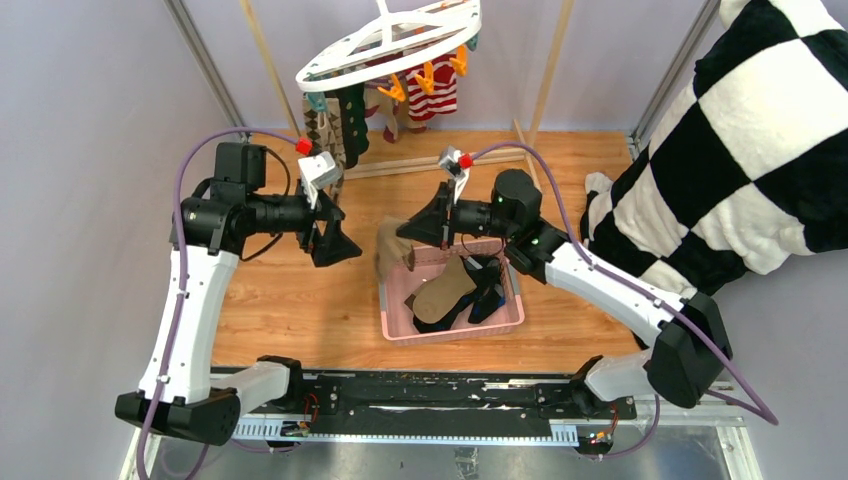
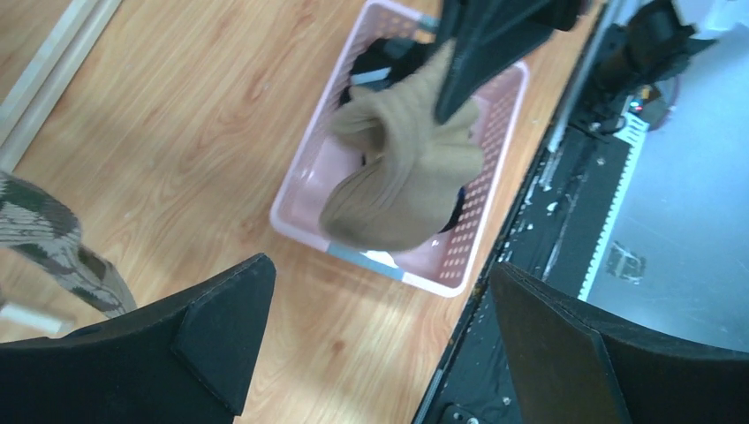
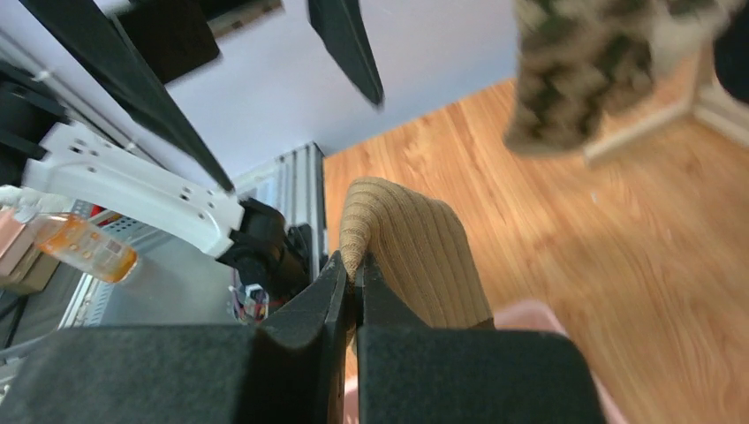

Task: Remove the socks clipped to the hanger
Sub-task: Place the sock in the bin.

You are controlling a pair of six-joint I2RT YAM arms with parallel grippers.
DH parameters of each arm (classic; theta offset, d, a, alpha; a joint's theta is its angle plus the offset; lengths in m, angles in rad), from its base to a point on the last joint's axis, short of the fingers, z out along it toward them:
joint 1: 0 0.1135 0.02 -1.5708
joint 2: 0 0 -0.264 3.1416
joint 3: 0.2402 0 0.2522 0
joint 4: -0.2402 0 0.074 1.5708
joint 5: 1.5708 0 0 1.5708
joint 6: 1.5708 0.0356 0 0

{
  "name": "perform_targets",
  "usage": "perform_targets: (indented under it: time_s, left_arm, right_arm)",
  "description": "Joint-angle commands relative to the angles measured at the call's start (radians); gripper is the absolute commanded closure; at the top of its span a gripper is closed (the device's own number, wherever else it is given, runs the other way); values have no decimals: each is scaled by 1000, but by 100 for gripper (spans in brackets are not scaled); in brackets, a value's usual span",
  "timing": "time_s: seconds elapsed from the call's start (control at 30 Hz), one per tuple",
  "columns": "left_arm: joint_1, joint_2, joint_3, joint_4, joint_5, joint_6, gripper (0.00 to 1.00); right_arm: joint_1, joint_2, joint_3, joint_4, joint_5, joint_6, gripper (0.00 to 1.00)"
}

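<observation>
The white oval hanger (image 1: pixel 390 45) hangs at the back with orange and teal clips. A red-and-white striped sock (image 1: pixel 437 98), a dark green sock (image 1: pixel 352 118) and a brown argyle sock (image 1: pixel 322 135) hang from it. My right gripper (image 1: pixel 412 235) is shut on a tan sock (image 1: pixel 392 250) and holds it above the left end of the pink basket (image 1: pixel 395 325); the sock also shows in the right wrist view (image 3: pixel 415 252) and the left wrist view (image 2: pixel 402 177). My left gripper (image 1: pixel 342 243) is open and empty, left of the basket.
The pink basket holds another tan sock (image 1: pixel 445 290) and black-and-blue socks (image 1: pixel 488 295). A big black-and-white checkered cloth (image 1: pixel 740 130) hangs at the right. Wooden rack bars (image 1: pixel 430 160) stand behind the basket. The argyle sock shows at the left edge of the left wrist view (image 2: pixel 53 243).
</observation>
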Motion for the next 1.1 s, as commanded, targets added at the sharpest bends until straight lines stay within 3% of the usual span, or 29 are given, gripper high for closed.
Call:
perform_targets:
  time_s: [0.0,0.2,0.3,0.43,0.5,0.6,0.67,0.77,0.83,0.93,1.07]
  left_arm:
    - [20,37,46,1,-179,-69,0]
    - [151,55,30,1,-163,-92,0]
    - [206,60,24,0,-158,-102,0]
    - [234,45,10,1,-159,-97,0]
    - [236,40,6,0,-162,-92,0]
    - [245,38,2,1,-161,-91,0]
    - [251,39,4,1,-158,-93,0]
    - [261,45,8,1,-154,-94,0]
    - [265,47,11,1,-150,-95,0]
    - [269,48,10,1,-142,-96,0]
    - [272,50,2,0,-142,-97,0]
  right_arm:
    - [-32,-48,-119,-120,71,23,100]
    - [-77,-38,-271,-162,176,48,100]
    - [-115,-10,-289,-271,281,42,100]
    - [-124,11,-264,-536,598,-28,100]
    - [-123,2,-279,-592,733,-39,99]
    - [-119,-54,-298,-643,871,-50,88]
    - [-117,-114,-295,-668,919,-60,71]
    - [-116,-205,-269,-693,926,-88,55]
    - [-108,-227,-234,-713,900,-99,51]
    - [-97,-226,-199,-716,788,-72,53]
    - [-94,-187,-265,-500,479,9,62]
